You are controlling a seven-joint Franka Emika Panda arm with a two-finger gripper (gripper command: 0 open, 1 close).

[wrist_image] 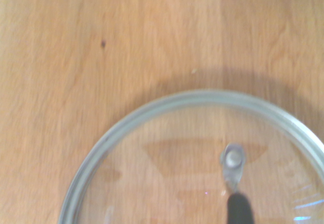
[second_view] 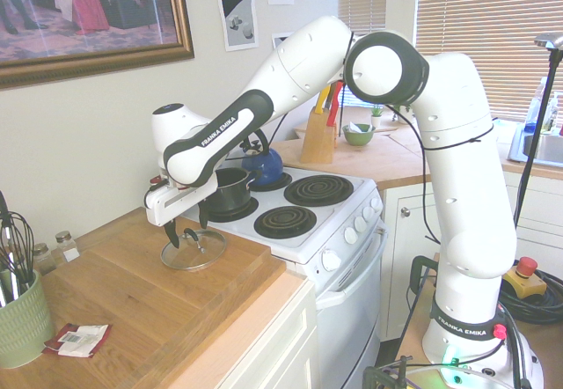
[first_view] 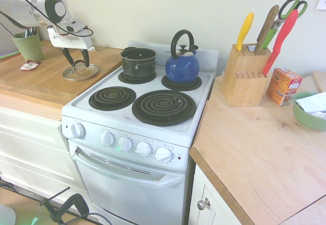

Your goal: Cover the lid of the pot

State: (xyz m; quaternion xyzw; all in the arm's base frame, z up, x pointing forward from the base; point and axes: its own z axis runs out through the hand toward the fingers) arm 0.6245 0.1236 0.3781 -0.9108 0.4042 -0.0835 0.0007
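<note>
Kettle: blue, on a rear stove burner
Knife block: on the right table
Green bowl: far right

1. "FRANKA EMIKA" is printed in white letters on the dark band of the arm's forearm, seen in the second exterior view.
2. "FRANKA EMIKA" is repeated in white on the dark ring at the arm's base, in the same view.
3. Print is carried on the orange box beside the knife block, but it cannot be read.
4. No other text is legible.
</note>
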